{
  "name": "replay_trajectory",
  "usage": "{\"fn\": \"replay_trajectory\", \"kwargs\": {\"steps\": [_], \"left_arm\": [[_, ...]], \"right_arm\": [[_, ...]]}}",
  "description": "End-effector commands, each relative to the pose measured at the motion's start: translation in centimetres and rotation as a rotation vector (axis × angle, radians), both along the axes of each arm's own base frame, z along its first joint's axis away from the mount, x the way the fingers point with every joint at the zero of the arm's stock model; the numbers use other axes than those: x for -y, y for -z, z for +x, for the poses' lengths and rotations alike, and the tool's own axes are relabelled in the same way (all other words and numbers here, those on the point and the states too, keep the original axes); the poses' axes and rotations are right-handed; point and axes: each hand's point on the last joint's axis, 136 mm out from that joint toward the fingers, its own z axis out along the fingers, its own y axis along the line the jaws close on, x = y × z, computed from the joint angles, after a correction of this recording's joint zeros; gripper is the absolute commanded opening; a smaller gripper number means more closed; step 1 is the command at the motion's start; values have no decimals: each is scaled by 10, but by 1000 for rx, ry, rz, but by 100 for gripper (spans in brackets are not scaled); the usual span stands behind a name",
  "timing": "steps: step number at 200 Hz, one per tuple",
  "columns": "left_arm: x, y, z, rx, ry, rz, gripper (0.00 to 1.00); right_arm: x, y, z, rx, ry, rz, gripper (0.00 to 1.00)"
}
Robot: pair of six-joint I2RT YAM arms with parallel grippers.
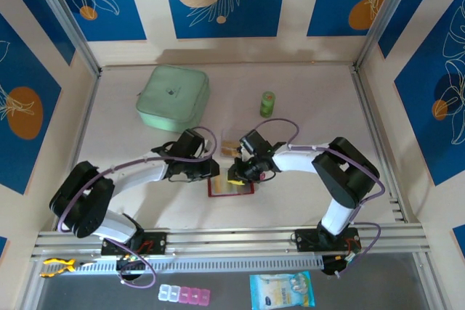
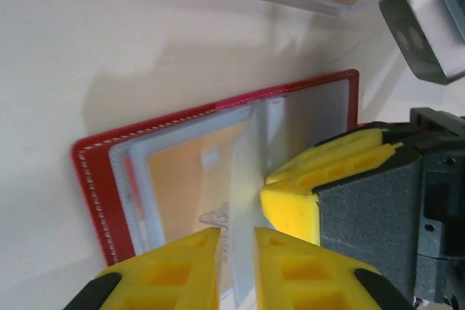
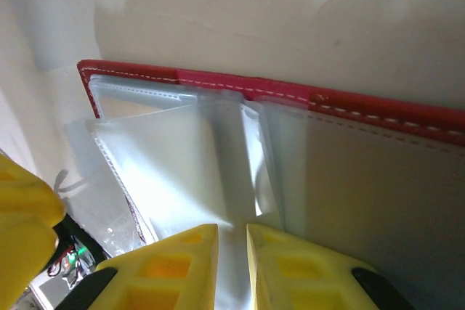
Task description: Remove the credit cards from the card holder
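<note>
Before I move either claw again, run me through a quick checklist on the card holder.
1. Card holder lying open: ok.
2. Orange card out of its pocket: not ok, it sits inside.
3. Left claw open: ok, jaws narrowly apart above the clear pocket leaf.
4. Right claw pinching that leaf: cannot tell.
5. Room between the claws: not ok, they crowd together.
</note>
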Motion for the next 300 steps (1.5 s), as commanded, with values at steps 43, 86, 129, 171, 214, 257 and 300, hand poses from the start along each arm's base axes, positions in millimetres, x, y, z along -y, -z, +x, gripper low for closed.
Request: {"fn": "replay_trajectory", "kwargs": {"steps": [43,86,129,171,214,257,300], "left_arm": [[21,14,-11,-79,11,-55,23],[24,18,-14,-96,12,-64,23],[16,21,-16,-108,-1,-15,22],[5,23,-17,-98,-13,42,28],[21,25,-17,-130,-9,-33,23],[31,11,-12,-112,8,-77,18],[37,0,-9,-99,23,-84,18]], "right_arm": [[15,13,-10,-89,64,13,21],[14,12,-9,-84,64,19,21],[15,14,-8,-85,62,14,21],[16,15,-9,-87,61,14,21],[16,13,-10,-84,58,16,21],[10,-8,-2,-16,45,58,22],[29,-25,6,56,79,2,24]]}}
